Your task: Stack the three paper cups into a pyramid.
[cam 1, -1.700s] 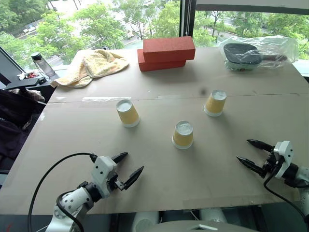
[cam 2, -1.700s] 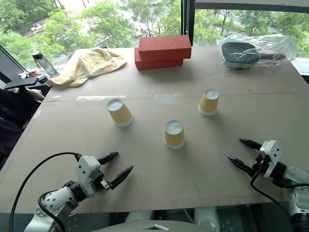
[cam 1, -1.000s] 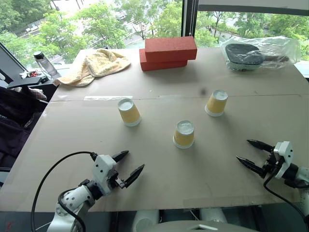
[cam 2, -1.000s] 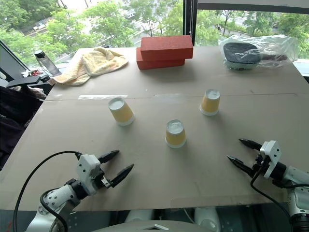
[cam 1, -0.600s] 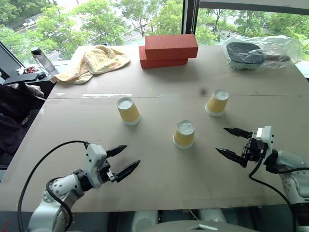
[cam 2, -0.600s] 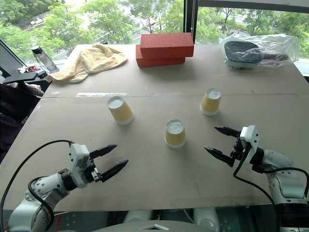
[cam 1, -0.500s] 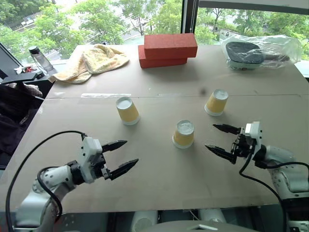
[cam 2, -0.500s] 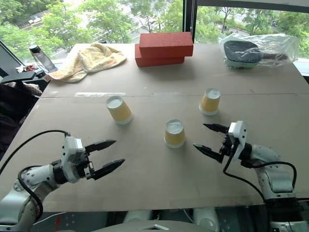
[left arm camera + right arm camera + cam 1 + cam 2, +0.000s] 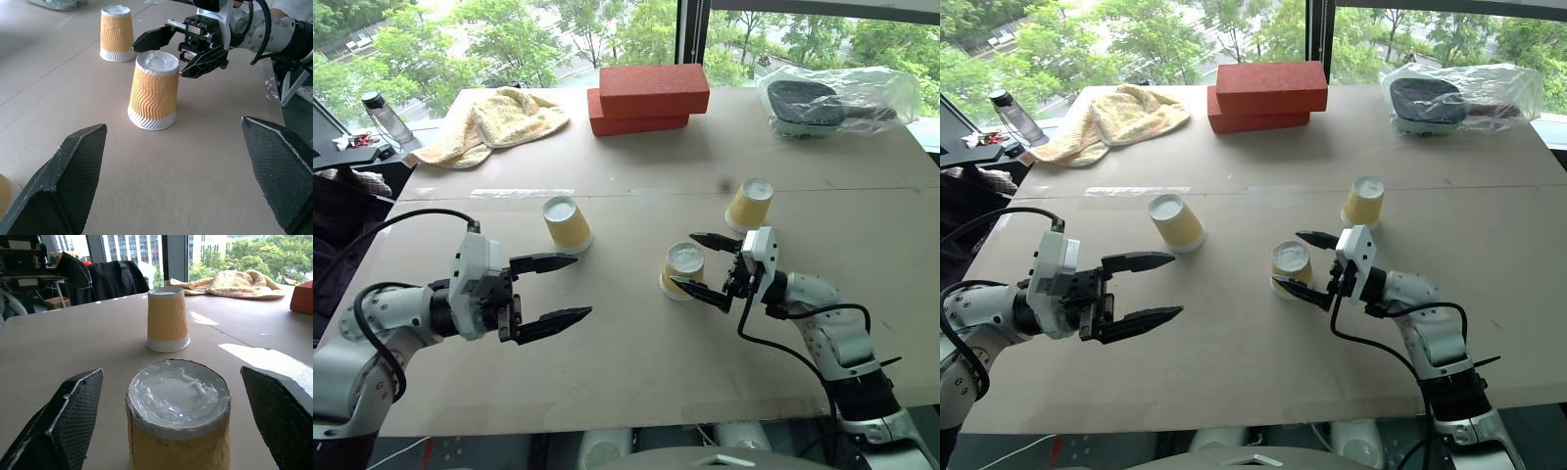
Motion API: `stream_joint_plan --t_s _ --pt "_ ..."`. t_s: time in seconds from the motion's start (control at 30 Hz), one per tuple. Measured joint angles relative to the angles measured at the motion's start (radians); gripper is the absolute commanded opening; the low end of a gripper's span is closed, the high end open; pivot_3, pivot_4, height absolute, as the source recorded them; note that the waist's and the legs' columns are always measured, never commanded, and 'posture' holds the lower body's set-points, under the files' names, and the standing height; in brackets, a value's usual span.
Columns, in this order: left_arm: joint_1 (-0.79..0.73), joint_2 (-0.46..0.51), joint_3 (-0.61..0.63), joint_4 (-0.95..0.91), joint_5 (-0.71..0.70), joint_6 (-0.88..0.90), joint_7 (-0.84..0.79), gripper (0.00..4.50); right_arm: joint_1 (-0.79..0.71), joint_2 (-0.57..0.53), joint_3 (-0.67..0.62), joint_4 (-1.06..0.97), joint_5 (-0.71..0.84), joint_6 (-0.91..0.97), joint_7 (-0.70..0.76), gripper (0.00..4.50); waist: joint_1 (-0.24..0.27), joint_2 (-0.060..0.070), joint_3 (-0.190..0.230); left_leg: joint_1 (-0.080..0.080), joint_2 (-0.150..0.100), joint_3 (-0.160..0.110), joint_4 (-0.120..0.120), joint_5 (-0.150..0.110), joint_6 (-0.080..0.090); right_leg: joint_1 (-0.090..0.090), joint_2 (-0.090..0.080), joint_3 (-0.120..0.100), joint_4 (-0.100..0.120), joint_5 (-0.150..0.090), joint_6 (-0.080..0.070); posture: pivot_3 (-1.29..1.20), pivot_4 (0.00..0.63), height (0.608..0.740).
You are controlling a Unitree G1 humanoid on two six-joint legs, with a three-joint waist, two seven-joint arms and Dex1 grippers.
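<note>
Nothing's stacked yet from where I'm sitting, all three cups sit upside down and well apart on the table (image 9: 636,362). My left gripper (image 9: 553,289) hangs spread wide and empty, just short of the left cup (image 9: 567,224). The middle cup (image 9: 681,271) sits between my right gripper's (image 9: 703,266) open fingers, not pinched yet. The right cup (image 9: 749,206) is untouched behind it. So the base pair and the topper are all left to do.
</note>
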Motion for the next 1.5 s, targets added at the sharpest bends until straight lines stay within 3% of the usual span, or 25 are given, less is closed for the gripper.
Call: stream_joint_plan --t_s 0.17,0.27,0.4,0.67,0.9,1.07,1.1,1.17,1.23,1.27,1.5 --pt "-0.016 -0.009 0.004 0.000 -0.015 0.026 0.002 4.50 -0.028 0.006 0.017 0.018 0.000 0.033 0.004 4.44 -0.001 0.000 0.000 0.000 0.000 0.000 0.000 0.000 -0.001 0.000 0.000 0.000 0.001 0.000 0.000 0.00 0.150 0.730" --pt "-0.019 -0.012 0.008 -0.002 -0.032 0.039 0.002 4.50 -0.033 0.006 0.020 0.028 0.000 0.036 0.016 3.59 -0.001 0.000 0.000 0.000 0.000 0.000 0.000 0.000 -0.001 0.000 0.000 0.000 0.001 0.000 0.000 0.00 0.150 0.730" --pt "-0.019 -0.014 0.008 -0.003 -0.036 0.047 0.002 4.50 -0.033 0.006 0.021 0.032 0.004 0.042 0.022 2.01 -0.001 0.000 0.000 0.000 0.000 0.000 0.000 0.001 -0.002 0.000 0.000 0.000 0.001 0.000 0.000 0.00 0.150 0.730" --pt "-0.079 -0.010 0.000 -0.012 -0.043 0.065 -0.008 4.50 -0.032 -0.011 0.009 0.030 0.011 0.043 0.017 1.99 0.002 -0.001 0.000 0.000 0.000 0.000 0.000 0.001 -0.002 0.000 0.000 0.000 0.001 0.000 0.000 0.00 0.150 0.730" --pt "-0.246 -0.007 -0.121 -0.036 -0.052 0.111 -0.028 4.50 0.037 -0.154 -0.161 -0.006 0.081 0.080 0.018 1.99 0.007 -0.001 0.001 0.000 -0.001 0.000 0.001 0.003 -0.005 0.000 0.001 0.001 0.000 0.000 0.000 0.00 0.150 0.730" --pt "-0.326 -0.009 -0.177 -0.036 -0.053 0.126 -0.052 4.50 0.082 -0.195 -0.245 0.013 0.100 0.071 0.017 1.99 -0.003 -0.001 0.001 0.001 -0.001 0.001 0.001 0.003 -0.004 0.000 0.003 0.003 0.002 0.000 0.000 0.00 0.150 0.730" --pt "-0.330 -0.009 -0.188 -0.035 -0.053 0.126 -0.058 4.50 0.087 -0.196 -0.250 0.020 0.101 0.066 0.019 2.77 -0.004 -0.001 0.001 0.002 0.000 0.001 0.001 0.002 -0.004 0.000 0.003 0.003 0.002 0.000 0.000 0.00 0.150 0.730" --pt "-0.334 -0.009 -0.196 -0.029 -0.051 0.126 -0.070 4.50 0.092 -0.200 -0.254 0.024 0.100 0.061 0.022 3.28 -0.002 -0.001 0.001 0.002 0.000 0.001 0.001 0.002 -0.004 0.000 0.003 0.003 0.002 0.000 0.000 0.00 0.150 0.730" --pt "-0.334 -0.009 -0.196 -0.020 -0.046 0.126 -0.075 4.50 0.105 -0.205 -0.256 0.032 0.104 0.069 0.029 4.28 0.000 -0.001 0.001 0.001 0.000 0.001 0.001 0.002 -0.004 0.000 0.003 0.003 0.002 0.000 0.000 0.00 0.150 0.730" --pt "-0.335 -0.009 -0.196 -0.016 -0.043 0.126 -0.079 4.50 0.109 -0.205 -0.256 0.032 0.113 0.074 0.034 4.44 0.000 -0.001 0.001 0.001 0.000 0.001 0.001 0.003 -0.004 0.000 0.003 0.003 0.002 0.000 0.000 0.00 0.150 0.730" --pt "-0.335 -0.008 -0.193 -0.007 -0.043 0.128 -0.089 4.50 0.081 -0.250 -0.335 -0.036 0.228 0.143 0.055 4.44 0.000 -0.002 0.002 0.001 0.000 0.001 0.001 0.003 -0.005 0.000 0.003 0.003 0.002 0.000 0.001 0.00 0.150 0.730"
